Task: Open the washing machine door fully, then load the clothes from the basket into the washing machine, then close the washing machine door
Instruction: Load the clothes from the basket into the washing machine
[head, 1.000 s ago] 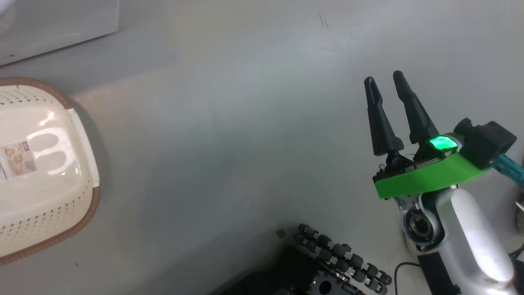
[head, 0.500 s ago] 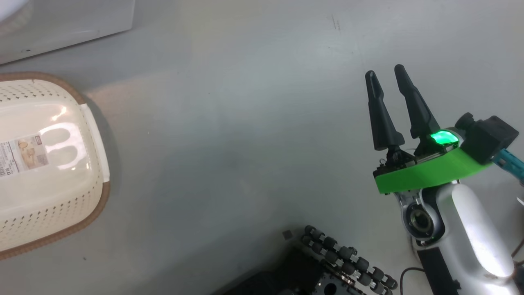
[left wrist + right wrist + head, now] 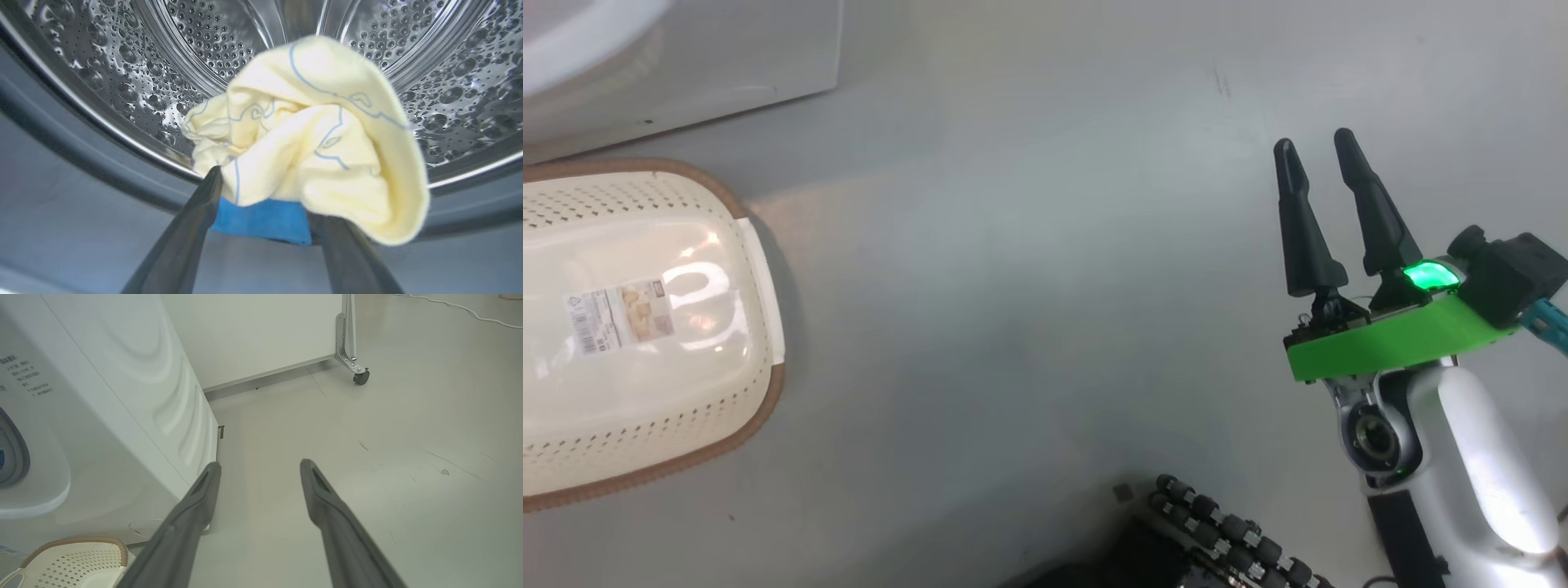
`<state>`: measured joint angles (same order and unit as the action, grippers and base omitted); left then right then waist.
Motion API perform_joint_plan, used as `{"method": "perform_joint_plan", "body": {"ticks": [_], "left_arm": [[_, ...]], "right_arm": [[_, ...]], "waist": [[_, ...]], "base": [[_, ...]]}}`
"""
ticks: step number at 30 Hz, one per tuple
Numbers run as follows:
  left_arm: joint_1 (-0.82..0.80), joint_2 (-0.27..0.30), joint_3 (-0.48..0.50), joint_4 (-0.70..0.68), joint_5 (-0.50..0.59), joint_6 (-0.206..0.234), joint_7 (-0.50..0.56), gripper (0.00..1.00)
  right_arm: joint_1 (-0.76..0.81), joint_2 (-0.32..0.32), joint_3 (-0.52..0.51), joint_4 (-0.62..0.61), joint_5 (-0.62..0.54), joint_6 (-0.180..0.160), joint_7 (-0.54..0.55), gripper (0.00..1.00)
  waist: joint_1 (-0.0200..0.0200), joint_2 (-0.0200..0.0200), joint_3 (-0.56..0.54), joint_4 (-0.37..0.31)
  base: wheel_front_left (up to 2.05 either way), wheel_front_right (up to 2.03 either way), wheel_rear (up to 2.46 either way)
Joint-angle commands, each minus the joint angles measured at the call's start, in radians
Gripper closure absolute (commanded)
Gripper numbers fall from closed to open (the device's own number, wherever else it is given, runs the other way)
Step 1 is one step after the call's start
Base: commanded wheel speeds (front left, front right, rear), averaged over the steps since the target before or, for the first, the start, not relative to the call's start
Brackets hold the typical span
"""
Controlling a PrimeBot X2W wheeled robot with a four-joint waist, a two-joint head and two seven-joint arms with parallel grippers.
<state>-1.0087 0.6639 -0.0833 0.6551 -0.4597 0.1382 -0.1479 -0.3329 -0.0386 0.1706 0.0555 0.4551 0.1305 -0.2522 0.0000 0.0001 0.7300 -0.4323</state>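
**A:** What is the left hand doing?

**B:** The left gripper has its fingers wide apart at the mouth of the drum. The cream garment with its blue patch sits bunched just off their tips, blurred at the edges. I'd say it's let go, not pinched.

**A:** And the other hand?

**B:** The right gripper is spread just as wide with nothing in it, over the floor near the washing machine.

**A:** What changed?

**B:** The head has turned, so the basket and the machine's corner sit further into the picture than a second ago. Neither has moved.

**A:** What's in the basket?

**B:** What shows of it holds no clothes, only the sticker on its bottom. If that was the last piece, the arm should draw clear of the gasket and shut the door.
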Motion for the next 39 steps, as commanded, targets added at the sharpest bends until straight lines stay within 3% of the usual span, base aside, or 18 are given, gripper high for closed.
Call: {"method": "perform_joint_plan", "body": {"ticks": [1, 9, 16, 21, 29, 39], "left_arm": [[0.089, 0.017, 0.043, -0.077, -0.018, 0.027, -0.034, 0.00], [0.357, -0.111, 0.067, -0.289, -0.047, 0.106, -0.095, 0.00], [0.607, -0.236, 0.030, -0.512, 0.001, 0.170, -0.111, 0.00], [0.714, -0.289, 0.004, -0.599, 0.043, 0.193, -0.113, 0.00], [0.848, -0.360, -0.035, -0.689, 0.103, 0.202, -0.114, 0.00], [0.965, -0.415, -0.053, -0.708, 0.131, 0.183, -0.114, 0.00]], "right_arm": [[0.035, -0.012, -0.004, -0.021, -0.019, 0.000, -0.010, 0.00], [0.074, -0.012, -0.045, -0.018, -0.090, 0.000, -0.010, 0.00], [0.121, -0.012, -0.101, -0.015, -0.175, 0.000, -0.009, 0.00], [0.142, -0.012, -0.127, -0.020, -0.213, 0.000, 0.002, 0.00], [0.184, -0.012, -0.159, -0.068, -0.294, 0.000, 0.068, 0.00], [0.253, -0.012, -0.162, -0.149, -0.348, 0.000, 0.146, 0.00]], "waist": [[0.0000, -0.0001, -0.039, 0.031], [0.0000, -0.0001, -0.136, 0.097], [0.0000, -0.0001, -0.249, 0.173], [0.0000, -0.0001, -0.306, 0.211], [0.0000, -0.0001, -0.409, 0.272], [0.0000, -0.0001, -0.527, 0.333]], "base": [[0.00, 0.00, 0.00], [0.00, 0.00, 0.00], [0.00, 0.00, 0.00], [0.00, 0.00, 0.00], [0.00, 0.00, 0.00], [0.00, 0.00, 0.00]]}}
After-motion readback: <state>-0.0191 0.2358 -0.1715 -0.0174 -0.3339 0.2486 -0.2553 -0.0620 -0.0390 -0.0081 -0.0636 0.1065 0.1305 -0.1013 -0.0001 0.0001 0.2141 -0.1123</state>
